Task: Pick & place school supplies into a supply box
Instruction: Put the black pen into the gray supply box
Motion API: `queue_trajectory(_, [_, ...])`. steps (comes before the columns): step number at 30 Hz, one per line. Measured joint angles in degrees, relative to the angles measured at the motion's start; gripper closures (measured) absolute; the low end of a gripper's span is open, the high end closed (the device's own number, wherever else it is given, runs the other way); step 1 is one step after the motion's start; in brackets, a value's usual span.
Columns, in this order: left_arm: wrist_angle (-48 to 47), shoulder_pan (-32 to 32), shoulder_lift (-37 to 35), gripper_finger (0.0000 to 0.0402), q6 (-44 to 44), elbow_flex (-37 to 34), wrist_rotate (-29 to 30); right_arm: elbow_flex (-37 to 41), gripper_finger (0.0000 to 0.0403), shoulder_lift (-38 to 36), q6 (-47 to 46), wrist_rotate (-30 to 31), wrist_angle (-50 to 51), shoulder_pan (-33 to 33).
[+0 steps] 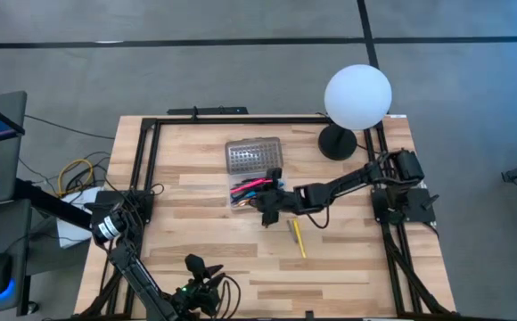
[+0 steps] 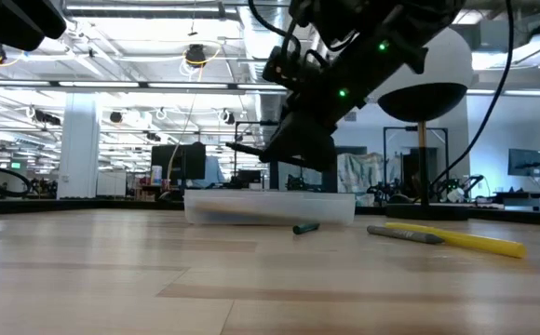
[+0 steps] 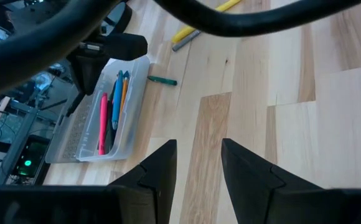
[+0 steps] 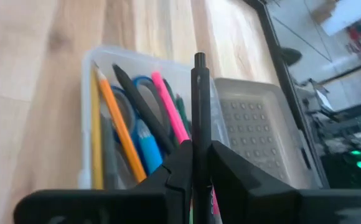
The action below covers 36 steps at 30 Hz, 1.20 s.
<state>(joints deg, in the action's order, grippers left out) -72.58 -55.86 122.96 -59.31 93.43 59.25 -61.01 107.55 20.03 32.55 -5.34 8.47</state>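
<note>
Right claw (image 4: 200, 163), closed on a black pen (image 4: 200, 106), above the supply box (image 1: 251, 190) mid-bench; left claw (image 3: 198, 163), parted and empty, at the bench's (image 1: 348, 267) near edge.

Wooden table (image 1: 196, 259) bears supply box (image 1: 251, 192) (pens (image 1: 299, 239) beside).

Right claw (image 1: 269, 203) crowds the supply box (image 1: 253, 189); bare table (image 1: 196, 232) lies left.

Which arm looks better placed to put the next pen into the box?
The right. Its claw already grips a black pen just above the open box. The left claw hangs open, away from it.
</note>
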Motion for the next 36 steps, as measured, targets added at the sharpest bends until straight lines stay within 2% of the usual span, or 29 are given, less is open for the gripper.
queue_trajectory(36, [0.0,0.0,0.0,0.0280,0.0,0.0,-0.1,0.0,0.0355,0.0,-0.1,-4.2,-0.8,0.0])
